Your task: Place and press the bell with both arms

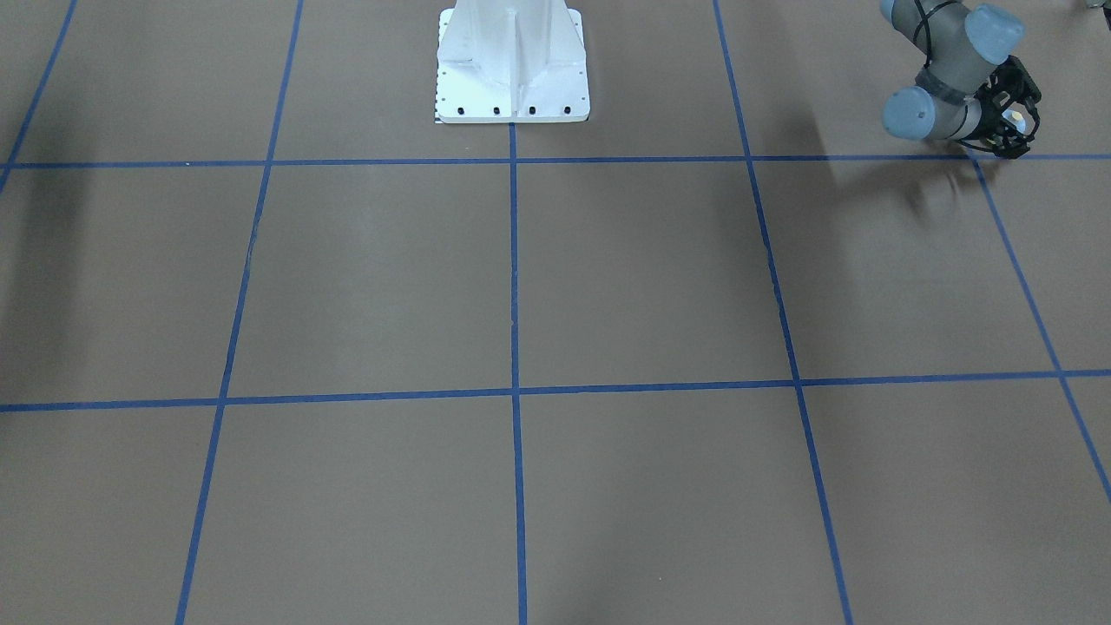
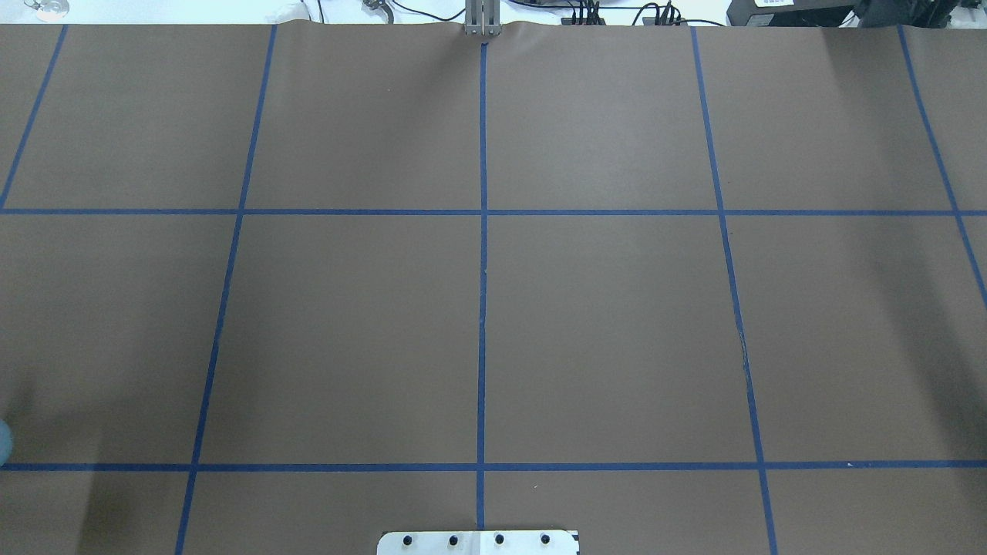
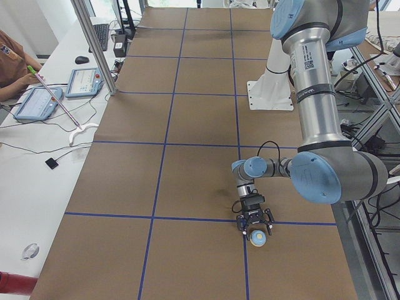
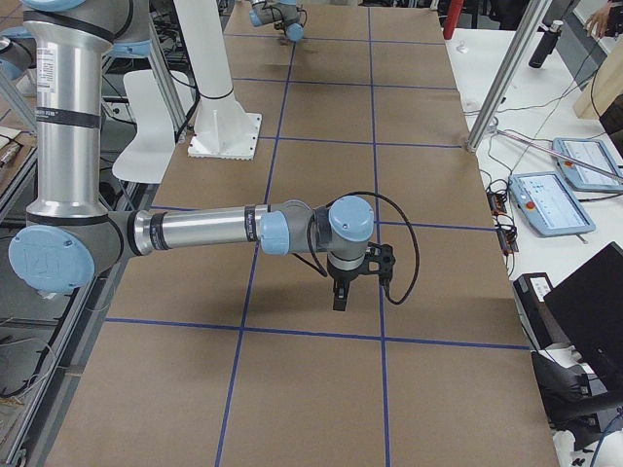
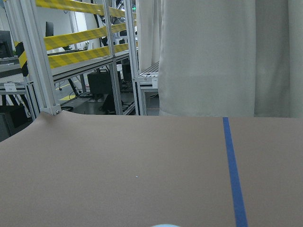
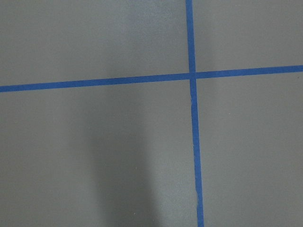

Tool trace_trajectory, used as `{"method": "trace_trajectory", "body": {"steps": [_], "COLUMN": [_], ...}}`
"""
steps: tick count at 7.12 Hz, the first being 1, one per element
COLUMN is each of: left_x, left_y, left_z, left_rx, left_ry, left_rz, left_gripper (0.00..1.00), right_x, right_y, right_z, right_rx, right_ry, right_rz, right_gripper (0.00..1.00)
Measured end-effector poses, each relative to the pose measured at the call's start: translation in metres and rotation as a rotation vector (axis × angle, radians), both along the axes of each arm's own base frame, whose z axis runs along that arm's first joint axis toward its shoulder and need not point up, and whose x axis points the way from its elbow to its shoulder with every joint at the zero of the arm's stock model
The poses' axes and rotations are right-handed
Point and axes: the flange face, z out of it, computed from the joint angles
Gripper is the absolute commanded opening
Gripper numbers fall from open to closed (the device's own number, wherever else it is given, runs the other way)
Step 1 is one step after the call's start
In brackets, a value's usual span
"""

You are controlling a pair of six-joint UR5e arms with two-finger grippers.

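The bell (image 1: 1012, 115) is a small light-blue dome with a cream top. It sits low at the table's left end, on a blue tape line, between the black fingers of my left gripper (image 1: 1014, 123). The exterior left view shows the gripper (image 3: 257, 230) nearly level, just above the table and open around the bell (image 3: 257, 238). A light-blue sliver of the bell (image 5: 163, 225) shows at the bottom edge of the left wrist view. My right gripper (image 4: 339, 295) points straight down over the table's right half, above a tape crossing. It shows only in the exterior right view, open and empty.
The white bolted pedestal (image 1: 512, 82) stands at the robot's side of the brown table, which carries a blue tape grid (image 2: 482, 308). A side table with tablets (image 3: 84, 81) and a metal post (image 3: 94, 47) runs along the far edge. A blue joint cap (image 2: 3, 439) and the pedestal's base show overhead.
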Motion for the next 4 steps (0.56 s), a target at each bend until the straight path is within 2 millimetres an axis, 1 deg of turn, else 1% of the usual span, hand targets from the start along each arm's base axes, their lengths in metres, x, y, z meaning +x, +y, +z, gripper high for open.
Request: {"method": "trace_trajectory", "body": {"steps": [2, 4], "left_x": [0.0066, 0.0101], "left_y": [0.0040, 0.0108], "left_z": [-0.0005, 0.0036], "left_rx": [0.005, 0.003], "left_ry": [0.002, -0.007], "left_rz": [0.011, 0.035], "left_gripper": [1.00, 1.00], "right_x": [0.0000, 0.0000], "right_y": [-0.0004, -0.0004], "right_z": [-0.0001, 0.0000], "right_rx": [0.000, 0.000], "right_ry": [0.000, 0.000], "right_rz": [0.000, 0.000], "right_gripper": [1.00, 1.00]}}
